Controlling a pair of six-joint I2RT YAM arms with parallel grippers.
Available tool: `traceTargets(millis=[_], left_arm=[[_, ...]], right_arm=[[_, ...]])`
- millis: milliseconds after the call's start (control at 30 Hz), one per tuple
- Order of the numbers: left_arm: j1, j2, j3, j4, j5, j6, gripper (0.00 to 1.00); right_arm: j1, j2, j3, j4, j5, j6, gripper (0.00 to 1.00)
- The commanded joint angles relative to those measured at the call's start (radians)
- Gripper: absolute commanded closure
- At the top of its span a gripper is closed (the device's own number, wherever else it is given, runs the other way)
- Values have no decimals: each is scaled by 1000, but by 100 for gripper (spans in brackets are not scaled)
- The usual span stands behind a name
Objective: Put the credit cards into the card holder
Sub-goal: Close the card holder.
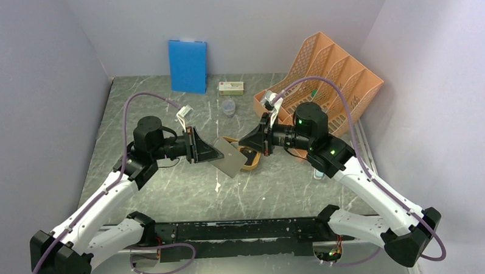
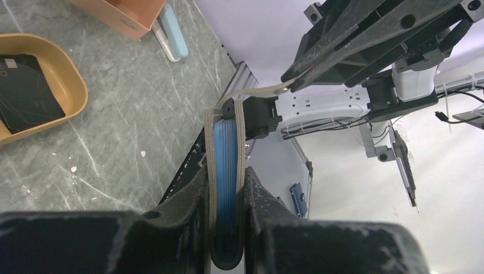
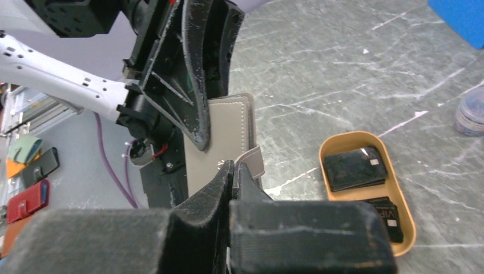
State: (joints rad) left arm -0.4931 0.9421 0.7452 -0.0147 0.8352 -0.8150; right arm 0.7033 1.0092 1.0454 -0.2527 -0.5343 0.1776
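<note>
Credit cards in tray; left hand clamps card holder, right hand pinches strap.

1. Up high behind the arm bases, looking down and forward over the whole table; bases at 6 o'clock, blue board at 12, everything small and far.
2. Strapped to the left wrist, jammed in close on the left gripper at 6 o'clock, facing out along it toward the right gripper at 1 o'clock; yellow tray out at 10.
3. Strapped to the right wrist, just as close, right gripper at 6 o'clock, facing back at the left gripper at 11; same tray at 4.
4. Shared across all three: card holder mid-table, plus that tray.
</note>
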Motion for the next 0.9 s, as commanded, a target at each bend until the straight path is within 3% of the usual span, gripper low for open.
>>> traceTargets(millis=[0,200,867], left_arm=[[10,-3,45,-45,-20,41,95],[9,-3,54,-94,-35,84,95],[8,-1,109,-145,-63,96,95]], right_arm=[[-1,-26,-52,104,-74,78,100],[-6,-31,-93,179,-83,130,100],[-7,-39,-115,177,-21,124,100]])
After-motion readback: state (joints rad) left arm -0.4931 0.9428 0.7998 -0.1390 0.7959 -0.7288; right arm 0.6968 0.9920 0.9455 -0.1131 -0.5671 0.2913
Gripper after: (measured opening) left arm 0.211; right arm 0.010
